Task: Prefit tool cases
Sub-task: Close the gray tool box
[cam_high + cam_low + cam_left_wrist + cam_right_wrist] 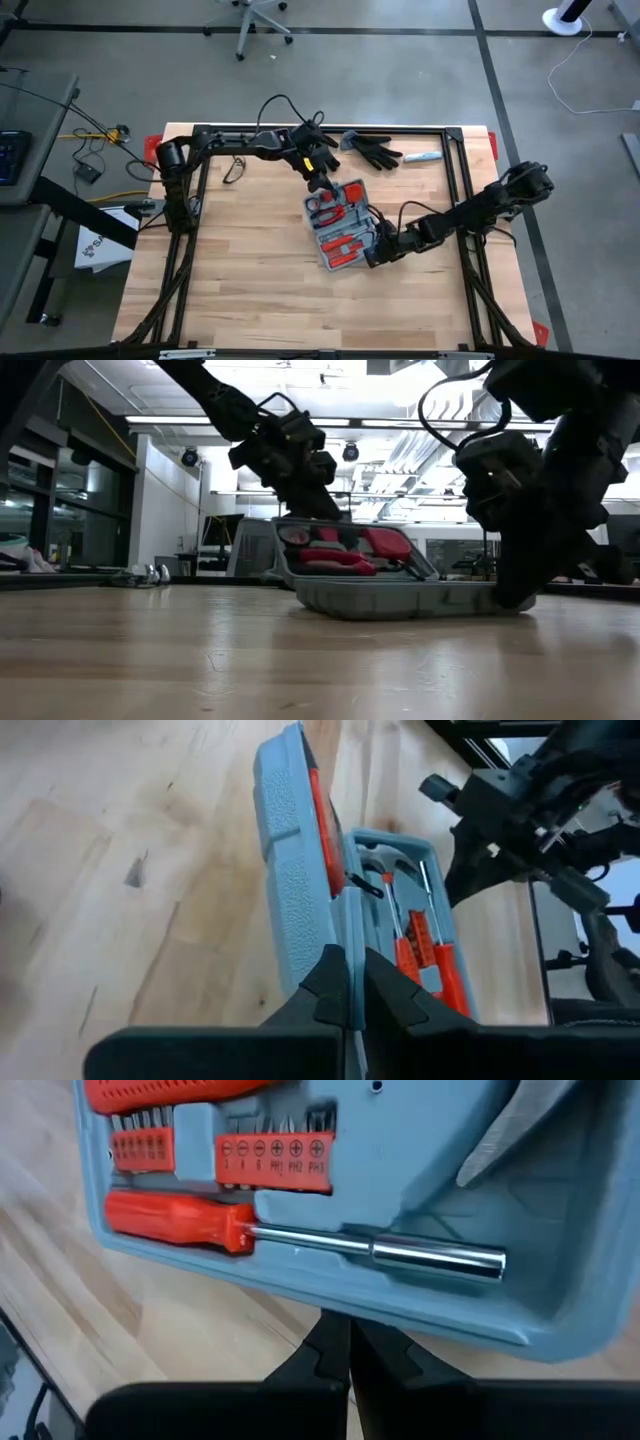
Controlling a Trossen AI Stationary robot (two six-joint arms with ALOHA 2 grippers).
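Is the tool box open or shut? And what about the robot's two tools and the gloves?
tool case: open, lid partly raised, red-handled tools inside.
left tool: shut, at the lid's edge.
right tool: shut, at the case's rim.
black gloves: lying flat, untouched.

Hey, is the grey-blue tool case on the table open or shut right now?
Open. The flat grey-blue plastic tool case has its lid raised at an angle, and the red-handled tools show in the moulded interior.
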